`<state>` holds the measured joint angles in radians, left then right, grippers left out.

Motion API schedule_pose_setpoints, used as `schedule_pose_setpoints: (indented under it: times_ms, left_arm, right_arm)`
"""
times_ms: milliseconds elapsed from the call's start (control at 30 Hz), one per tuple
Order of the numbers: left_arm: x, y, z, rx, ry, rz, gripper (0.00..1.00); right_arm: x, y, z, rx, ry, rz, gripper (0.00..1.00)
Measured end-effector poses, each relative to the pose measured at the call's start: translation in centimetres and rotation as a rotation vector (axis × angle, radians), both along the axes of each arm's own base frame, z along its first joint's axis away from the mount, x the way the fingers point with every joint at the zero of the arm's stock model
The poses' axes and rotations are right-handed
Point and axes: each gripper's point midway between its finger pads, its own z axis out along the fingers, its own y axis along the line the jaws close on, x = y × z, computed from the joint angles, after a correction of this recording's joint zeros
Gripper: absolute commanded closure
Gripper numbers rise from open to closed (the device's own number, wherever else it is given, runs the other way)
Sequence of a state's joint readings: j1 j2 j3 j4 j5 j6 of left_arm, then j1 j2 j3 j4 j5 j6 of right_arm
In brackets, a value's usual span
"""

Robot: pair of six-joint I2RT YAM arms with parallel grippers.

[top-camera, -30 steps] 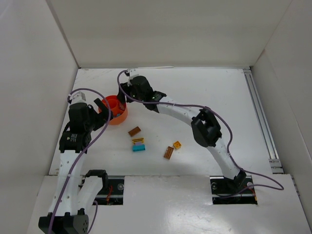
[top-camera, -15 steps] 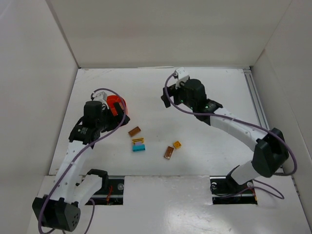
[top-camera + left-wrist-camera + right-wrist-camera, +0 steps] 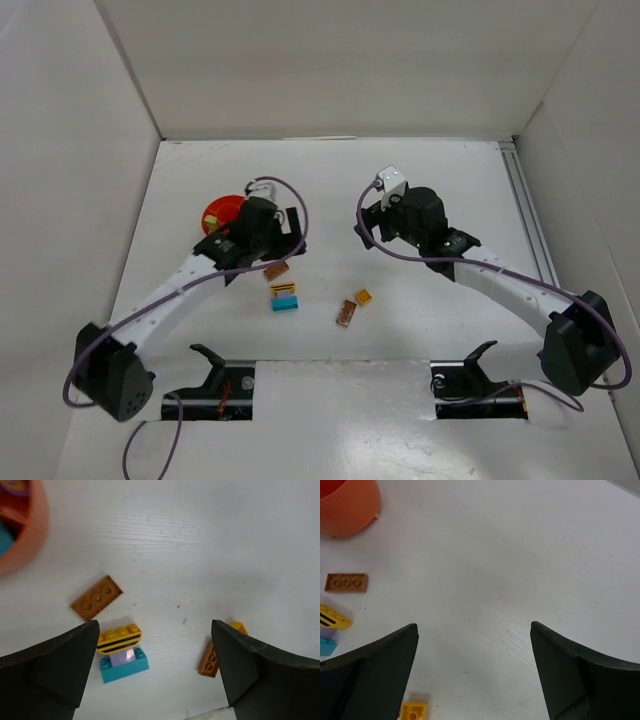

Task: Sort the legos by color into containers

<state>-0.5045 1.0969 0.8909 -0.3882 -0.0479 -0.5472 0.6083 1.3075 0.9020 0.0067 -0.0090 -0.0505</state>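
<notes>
1. Far left, the orange-red bowl (image 3: 222,212) shows what look like teal and purple pieces inside. It is the only container in sight, so colours may end up mixed.
2. Just right of the bowl, the left gripper (image 3: 292,236) hangs with its jaws spread wide and holds nothing. Its wrist is close to the bowl's rim, and a careless swing could knock the bowl.
3. On the bowl's near-right side lies a flat brown plate (image 3: 276,268). It is so low that closing fingers could skid off it.
4. Slightly farther from the bowl lies a three-brick stack (image 3: 285,297) on its side, striped yellow on purple on teal. Lifted whole, three colours would travel together.
5. Well right of the bowl, a brown brick (image 3: 346,313) and a yellow brick (image 3: 364,297) lie just beside each other, so a grab could catch both.
6. Farthest right from the bowl, the right gripper (image 3: 362,222) hovers wide open and empty.
</notes>
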Motion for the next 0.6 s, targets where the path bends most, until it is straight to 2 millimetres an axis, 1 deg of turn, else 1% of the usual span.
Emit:
schedule_pose_setpoints:
  times_ms: [67,100,133,167,200,267,333,400,533,600]
  left_arm:
    - [0.3,-2.8,-1.1,0.065,0.024,-0.053,0.08]
    - [0.5,-3.9,-1.6,0.092,0.03,-0.066,0.08]
    - [0.8,-4.4,-2.4,0.119,0.036,-0.068,0.08]
    - [1.1,-4.5,-3.1,0.144,0.041,-0.062,0.09]
    - [1.3,-4.2,-3.8,0.171,0.049,-0.054,0.09]
    - [1.6,-3.6,-4.7,0.205,0.048,-0.04,0.12]
    - [1.7,-3.1,-5.3,0.222,0.039,-0.03,0.12]
    - [1.4,-2.5,-6.4,0.241,0.04,-0.029,0.13]
    - [0.0,-1.4,-9.2,0.286,0.069,-0.063,0.13]
    - [-0.4,-1.1,-10.0,0.305,0.078,-0.08,0.15]
  right_arm:
    - [0.2,-0.4,0.5,0.011,-0.007,0.0,0.03]
    - [0.3,-0.7,0.7,0.017,-0.009,0.0,0.03]
    - [0.4,-1.0,0.9,0.023,-0.012,-0.004,0.03]
    - [0.6,-1.3,1.1,0.027,-0.015,-0.009,0.03]
    - [0.6,-1.7,1.2,0.03,-0.015,-0.012,0.03]
    - [0.7,-2.4,1.2,0.035,-0.016,-0.02,0.03]
    - [0.6,-2.9,0.8,0.035,-0.005,-0.023,0.03]
    - [0.6,-3.4,0.2,0.03,0.012,-0.025,0.03]
    - [0.3,-3.9,-0.7,0.028,0.041,-0.016,0.03]
    - [0.2,-3.9,-1.0,0.028,0.053,-0.007,0.03]
